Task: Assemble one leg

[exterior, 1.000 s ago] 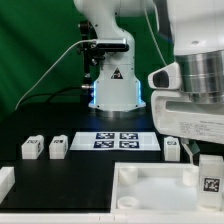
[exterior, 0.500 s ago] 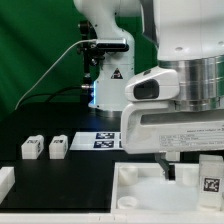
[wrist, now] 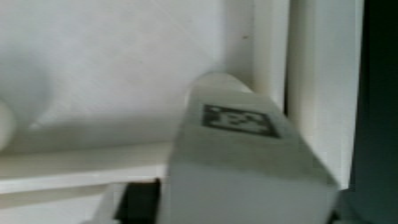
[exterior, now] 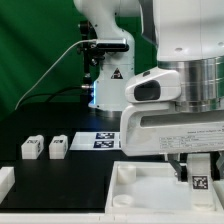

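Observation:
My gripper is shut on a leg, a small white post with a black-and-white tag, at the exterior view's right. It holds the leg upright over the near right corner of the large white tray. In the wrist view the leg fills the space between my jaws, tag facing the camera, and one dark finger lies against its side. My gripper is over the tray's white floor. The leg's lower end is hidden.
Two more legs stand on the black table at the exterior view's left. The marker board lies behind the tray, half hidden by my hand. Another white part sits at the left edge. The robot base stands at the back.
My hand came down and to the exterior view's left, then the fingers shifted right onto the leg by the tray's corner. The leg's tag now sits slightly further left.

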